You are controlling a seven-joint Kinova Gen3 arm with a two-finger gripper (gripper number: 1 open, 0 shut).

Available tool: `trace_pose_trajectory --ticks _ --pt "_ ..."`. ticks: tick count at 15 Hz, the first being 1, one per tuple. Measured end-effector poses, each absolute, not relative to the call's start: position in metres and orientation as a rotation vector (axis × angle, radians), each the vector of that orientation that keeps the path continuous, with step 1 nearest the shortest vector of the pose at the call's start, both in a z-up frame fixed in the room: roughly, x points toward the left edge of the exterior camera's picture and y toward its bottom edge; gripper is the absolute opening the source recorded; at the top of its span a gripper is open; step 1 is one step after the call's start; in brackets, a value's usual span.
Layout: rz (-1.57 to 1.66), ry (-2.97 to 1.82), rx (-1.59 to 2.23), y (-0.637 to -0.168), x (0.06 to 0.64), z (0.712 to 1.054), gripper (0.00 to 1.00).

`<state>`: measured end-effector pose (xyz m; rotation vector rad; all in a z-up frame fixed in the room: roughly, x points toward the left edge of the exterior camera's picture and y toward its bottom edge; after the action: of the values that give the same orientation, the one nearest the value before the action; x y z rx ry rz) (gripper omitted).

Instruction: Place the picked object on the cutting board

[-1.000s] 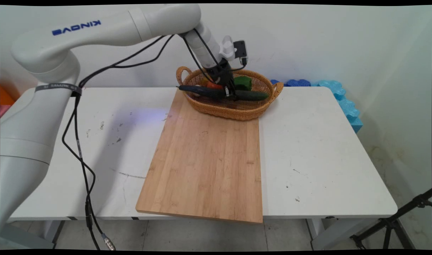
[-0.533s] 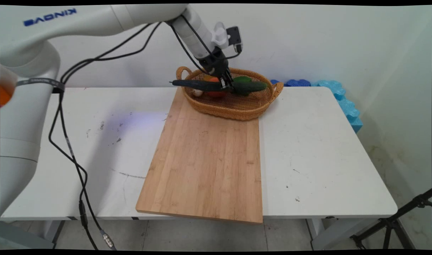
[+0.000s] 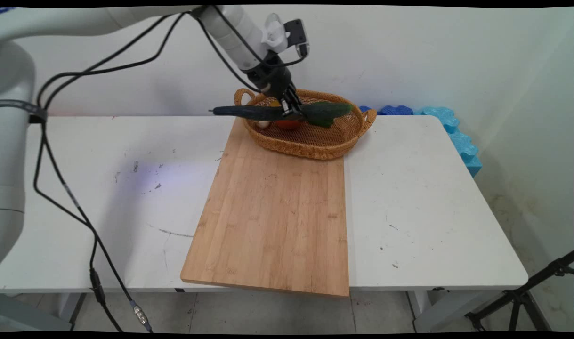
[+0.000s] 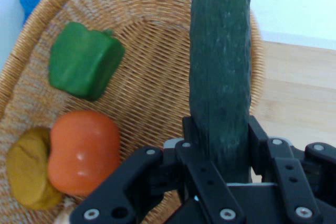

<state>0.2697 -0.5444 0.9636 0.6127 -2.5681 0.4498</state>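
At the near edge of the table (image 3: 432,226) lies a long wooden cutting board (image 3: 272,212), bare, reaching away toward the far side, where its far end runs just under the wicker basket (image 3: 310,143). The basket sits at the back of the table, close to the wall, with blue foam pieces (image 3: 451,129) just beyond the table's far right corner.

Above the basket, the hand (image 3: 292,112) is clenched on a dark green cucumber (image 3: 268,112), gripping it near the middle. The cucumber hangs clear of the basket's floor and lies roughly level, its long axis running left to right across the main view: one end sticks out past the basket's left handle over the table, the other reaches over the basket's right part. Its axis crosses the line of the hand's fingers, and the board lies on the near side of it.

In the hand view the cucumber (image 4: 220,72) rises straight up between the black fingers (image 4: 257,135). Below it in the basket (image 4: 152,40) rest a green pepper (image 4: 84,66), an orange-red tomato (image 4: 81,150) and a yellowish piece (image 4: 26,166) touching the tomato.
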Motion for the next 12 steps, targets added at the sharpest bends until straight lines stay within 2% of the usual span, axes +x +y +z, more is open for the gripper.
trace_pose_trajectory --ticks 6,12 --pt "0.387 -2.56 0.602 -0.497 0.282 0.969 0.0" --pt "0.363 -2.581 0.561 -0.465 0.294 0.95 0.0"
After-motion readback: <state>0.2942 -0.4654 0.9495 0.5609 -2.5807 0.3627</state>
